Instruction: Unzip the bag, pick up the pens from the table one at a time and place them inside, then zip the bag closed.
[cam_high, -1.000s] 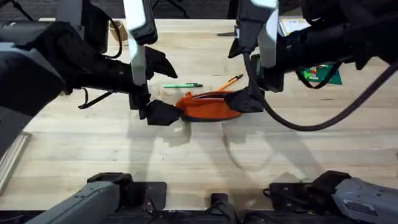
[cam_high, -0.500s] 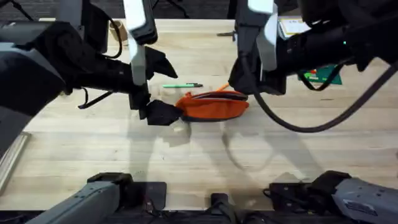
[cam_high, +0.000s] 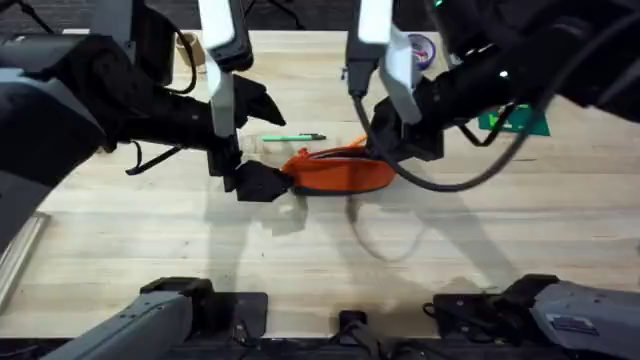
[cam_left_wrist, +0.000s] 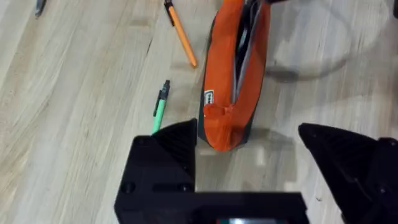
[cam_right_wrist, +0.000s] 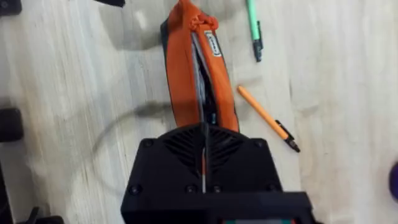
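The orange bag (cam_high: 335, 172) lies on the table (cam_high: 300, 250), its zipper gaping along the top (cam_right_wrist: 202, 74). My left gripper (cam_high: 263, 182) is open at the bag's left end (cam_left_wrist: 221, 130), which lies between its wide-spread fingers (cam_left_wrist: 168, 146). Just above the bag's right end, my right gripper (cam_high: 387, 150) is shut (cam_right_wrist: 204, 134); I cannot see anything held in it. The green pen (cam_high: 293, 137) lies just behind the bag. The orange pen (cam_right_wrist: 267, 121) lies beside the bag, near the right gripper.
A green packet (cam_high: 515, 120) and a round purple item (cam_high: 422, 48) lie at the back right. The right arm's black cable (cam_high: 440, 183) hangs low beside the bag. A tan object (cam_high: 186, 50) sits at the back left.
My right gripper came down over the bag's right end and shut. The bag settled back. My left arm stayed still.
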